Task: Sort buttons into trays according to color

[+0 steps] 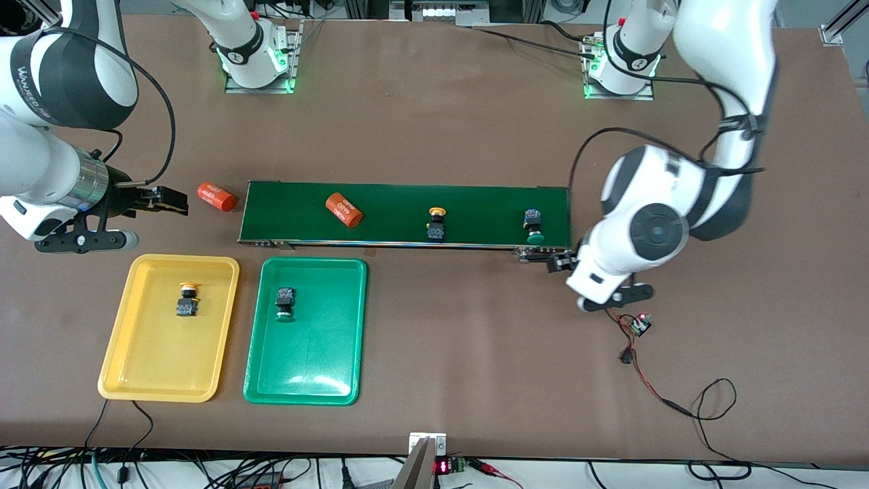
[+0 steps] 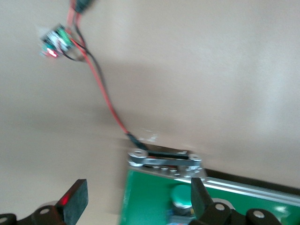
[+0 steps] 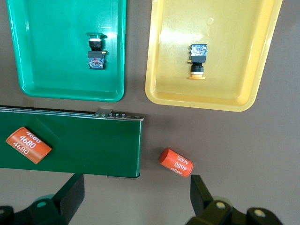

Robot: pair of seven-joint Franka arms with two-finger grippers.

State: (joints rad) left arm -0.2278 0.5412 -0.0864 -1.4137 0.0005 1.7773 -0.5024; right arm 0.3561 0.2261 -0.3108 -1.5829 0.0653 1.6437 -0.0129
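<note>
On the brown table the long dark-green belt lay between the two arms, and it was the largest thing there. Two trays of the same size lay nearer to the front camera than the belt, at the right arm's end: the yellow tray and, just beside it, the green tray.

The right gripper hung over the bare table just off the end of the belt, with its fingers spread apart and nothing between them. The right arm waited there. Under this gripper, an orange cylinder with white print lay on the table beside the belt's end, and a second orange cylinder lay on the belt itself.

The left gripper was well above the other end of the belt, over its corner, with its fingers wide apart and holding nothing. Between and below these fingers, in the left wrist view, the green cap of a button showed on the belt.

That green button lay on the belt close to the left gripper. A yellow button lay on the belt farther from this gripper, toward the middle. Another yellow button lay in the yellow tray, and another green button lay in the green tray. A small circuit board with thin wires lay on the table near the left gripper.
</note>
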